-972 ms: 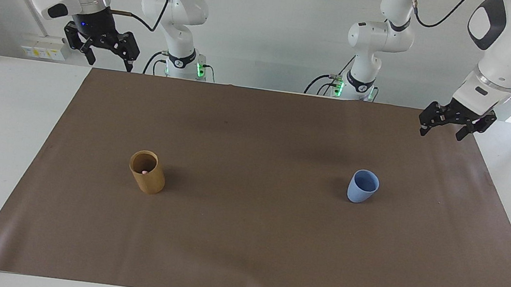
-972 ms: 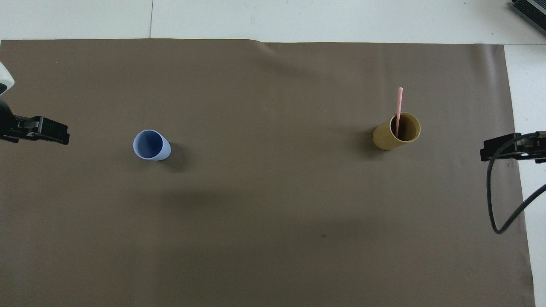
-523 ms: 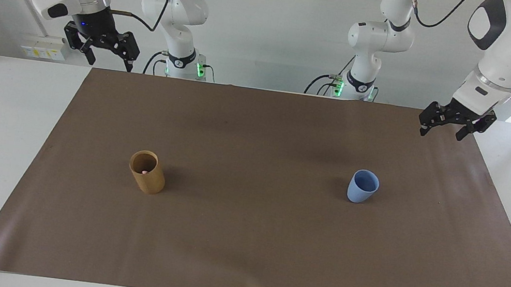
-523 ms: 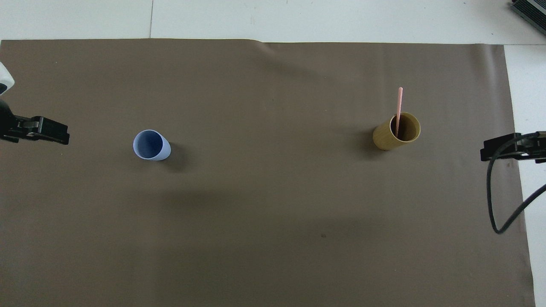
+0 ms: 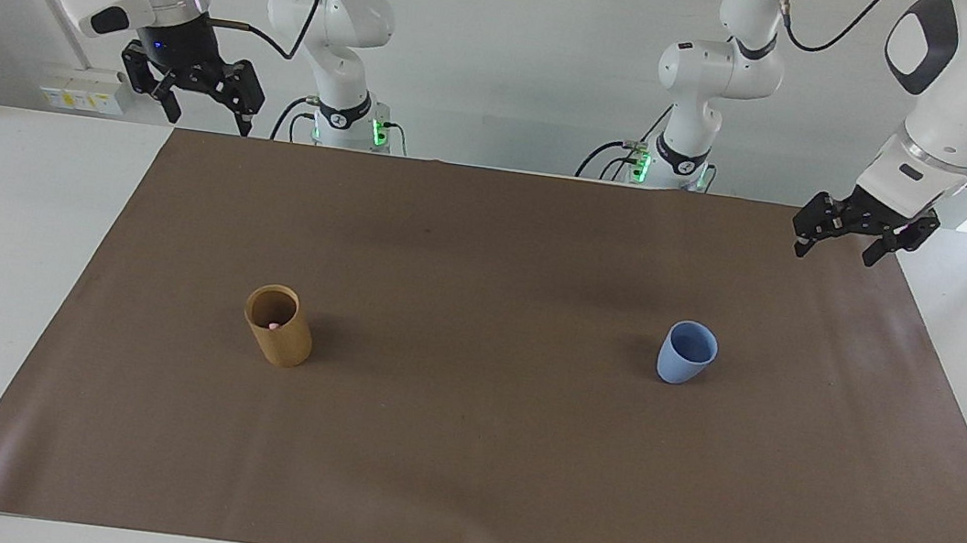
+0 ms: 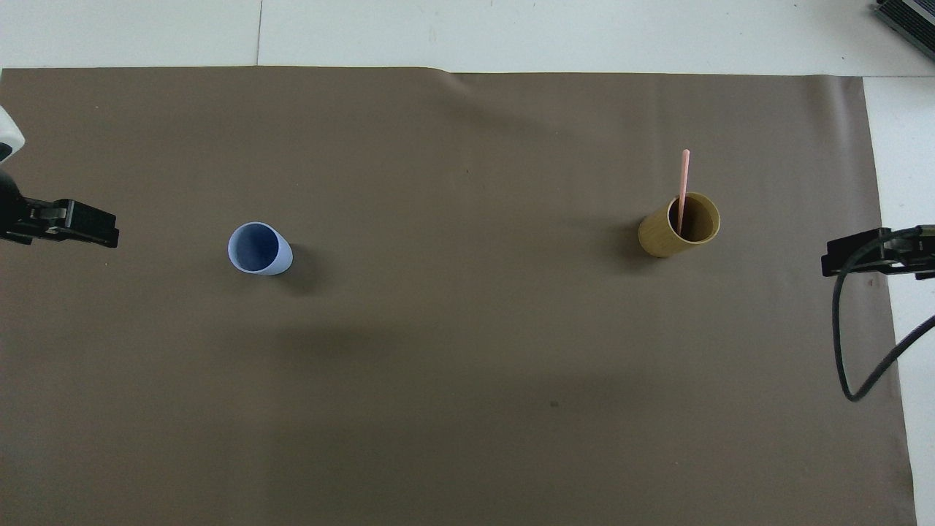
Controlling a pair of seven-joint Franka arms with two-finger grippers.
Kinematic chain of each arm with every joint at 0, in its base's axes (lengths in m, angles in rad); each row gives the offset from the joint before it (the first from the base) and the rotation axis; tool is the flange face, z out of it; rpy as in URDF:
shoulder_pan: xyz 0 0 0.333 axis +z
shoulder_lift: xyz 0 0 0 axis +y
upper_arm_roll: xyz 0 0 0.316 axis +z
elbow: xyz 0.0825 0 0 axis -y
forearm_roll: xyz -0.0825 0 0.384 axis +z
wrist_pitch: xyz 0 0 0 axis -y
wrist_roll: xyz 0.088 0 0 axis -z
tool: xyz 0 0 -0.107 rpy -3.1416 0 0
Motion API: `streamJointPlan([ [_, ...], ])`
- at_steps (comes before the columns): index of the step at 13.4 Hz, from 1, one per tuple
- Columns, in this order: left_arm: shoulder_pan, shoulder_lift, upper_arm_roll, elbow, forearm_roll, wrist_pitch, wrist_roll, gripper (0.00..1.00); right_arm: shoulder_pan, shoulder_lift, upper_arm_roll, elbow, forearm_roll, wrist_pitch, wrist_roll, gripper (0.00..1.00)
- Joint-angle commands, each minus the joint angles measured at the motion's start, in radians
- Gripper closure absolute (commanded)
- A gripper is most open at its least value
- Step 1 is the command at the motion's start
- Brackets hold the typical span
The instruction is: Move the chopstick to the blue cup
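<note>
I see the chopstick (image 6: 684, 186) standing in the tan cup (image 5: 279, 327), toward the right arm's end of the mat (image 5: 461, 453). Blue cup (image 5: 686, 353) upright, well apart, toward the left arm's end. Left gripper (image 5: 845, 244) and right gripper (image 5: 209, 114) both open, empty, raised over the mat's left and right sides.

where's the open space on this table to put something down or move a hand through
Bare brown mat lies between the blue cup and the tan cup holding the chopstick, and all around both. Nowhere is crowded; the left gripper and right gripper hang over the mat's left and right sides.
</note>
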Motion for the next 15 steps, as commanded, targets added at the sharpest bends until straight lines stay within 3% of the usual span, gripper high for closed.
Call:
streamJointPlan([
  [1, 0.008, -0.025, -0.004, -0.021, -0.002, -0.011, 0.014, 0.0, 0.005, -0.014, -0.001, -0.006, 0.02, -0.014, -0.027, 0.0],
  [7, 0.008, -0.025, -0.004, -0.021, -0.002, -0.011, 0.014, 0.0, 0.005, 0.012, 0.002, 0.005, 0.017, 0.087, -0.017, 0.0],
  [15, 0.008, -0.025, -0.004, -0.021, -0.002, -0.011, 0.014, 0.0, 0.011, 0.169, 0.004, 0.126, -0.006, 0.166, -0.016, 0.0],
])
